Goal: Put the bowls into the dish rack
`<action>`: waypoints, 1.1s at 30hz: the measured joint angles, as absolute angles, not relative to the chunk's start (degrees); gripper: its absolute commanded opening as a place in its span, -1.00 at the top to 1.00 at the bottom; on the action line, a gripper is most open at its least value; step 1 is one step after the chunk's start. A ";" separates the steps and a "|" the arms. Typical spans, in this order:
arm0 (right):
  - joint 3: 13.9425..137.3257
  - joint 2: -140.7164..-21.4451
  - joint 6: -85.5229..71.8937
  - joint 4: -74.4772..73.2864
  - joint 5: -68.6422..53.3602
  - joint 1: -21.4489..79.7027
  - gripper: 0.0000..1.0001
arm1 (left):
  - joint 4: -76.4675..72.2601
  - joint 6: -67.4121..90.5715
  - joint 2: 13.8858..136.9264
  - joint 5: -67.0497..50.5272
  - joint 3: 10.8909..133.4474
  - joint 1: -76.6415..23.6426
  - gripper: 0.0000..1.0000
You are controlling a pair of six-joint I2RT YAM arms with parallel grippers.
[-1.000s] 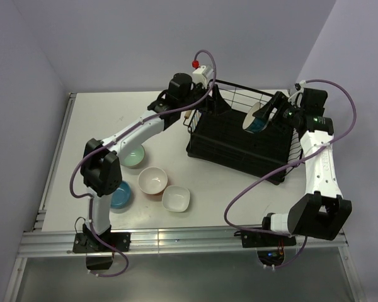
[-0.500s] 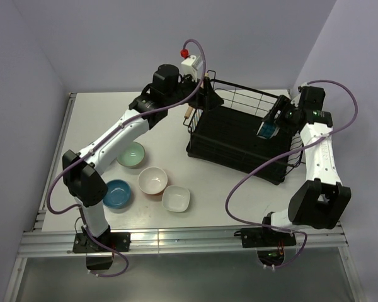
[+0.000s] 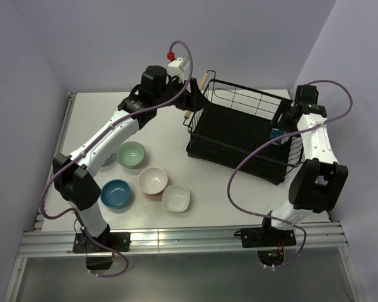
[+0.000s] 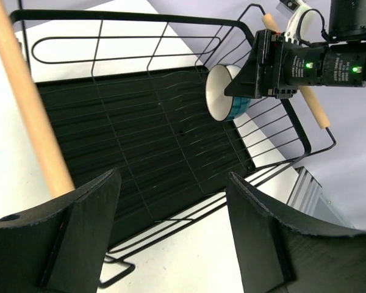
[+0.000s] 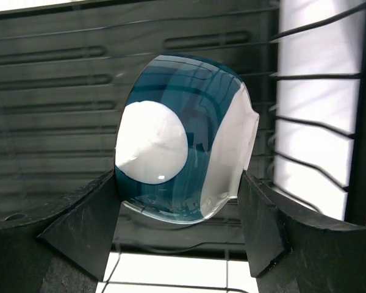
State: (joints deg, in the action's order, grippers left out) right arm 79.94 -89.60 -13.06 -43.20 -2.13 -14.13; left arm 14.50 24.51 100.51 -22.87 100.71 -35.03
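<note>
The black wire dish rack (image 3: 233, 135) stands at the back right. My right gripper (image 3: 279, 123) reaches into its right end and is shut on the blue-and-white patterned bowl (image 5: 183, 140), which it holds on edge just above the rack floor. The bowl also shows in the left wrist view (image 4: 222, 91). My left gripper (image 4: 172, 177) is open and empty, hovering over the rack's left end beside the wooden handle (image 4: 30, 104). On the table to the left lie the mint green bowl (image 3: 131, 155), the blue bowl (image 3: 116, 194), the white-and-orange bowl (image 3: 153, 180) and the squarish white bowl (image 3: 176, 198).
The rack's second wooden handle (image 4: 311, 107) is at its right end, close to my right wrist. Rack wires (image 5: 317, 122) rise just right of the held bowl. A metal rail (image 3: 176, 236) runs along the table's near edge.
My right gripper has carried the patterned bowl to the rack's right end and lowered it inside. My left arm has drawn back leftward and upward from the rack's left end.
</note>
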 measured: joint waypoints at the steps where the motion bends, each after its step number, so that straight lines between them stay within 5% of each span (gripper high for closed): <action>1: 80.16 -90.06 -12.71 -43.22 -1.06 -14.13 1.00 | 14.63 24.60 100.12 -22.92 100.25 -34.79 -0.50; 33: 85.17 -101.73 0.93 -34.28 24.60 -2.94 1.00 | 14.81 24.40 93.43 -23.40 92.27 -32.69 -0.54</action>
